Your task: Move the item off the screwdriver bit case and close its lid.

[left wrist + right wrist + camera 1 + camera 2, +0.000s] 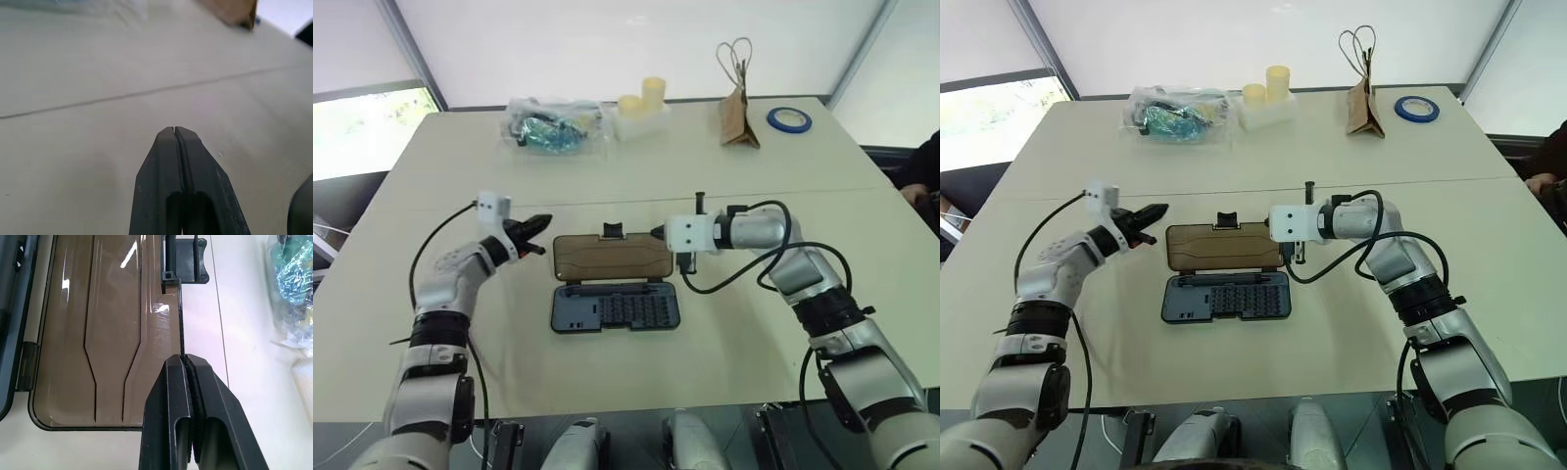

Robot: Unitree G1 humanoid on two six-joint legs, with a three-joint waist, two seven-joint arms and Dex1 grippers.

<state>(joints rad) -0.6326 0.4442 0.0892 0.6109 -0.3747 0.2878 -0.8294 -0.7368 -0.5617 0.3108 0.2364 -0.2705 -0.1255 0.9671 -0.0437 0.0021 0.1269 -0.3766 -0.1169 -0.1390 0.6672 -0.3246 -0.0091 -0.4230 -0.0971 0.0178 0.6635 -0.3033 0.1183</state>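
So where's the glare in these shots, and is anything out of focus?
Right wrist view: white streaks of reflected light on the smoky-brown lid, and the plastic bag beyond it looks soft. Left wrist view: the left gripper is fairly sharp, the brown paper bag behind blurred. Left eye view: bright window beside the table.

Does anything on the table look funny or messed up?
The bit case lies wide open, its brown lid flat on the table behind the tray. The right fingers sit shut above the lid's far right corner. Nothing is spilled or broken.
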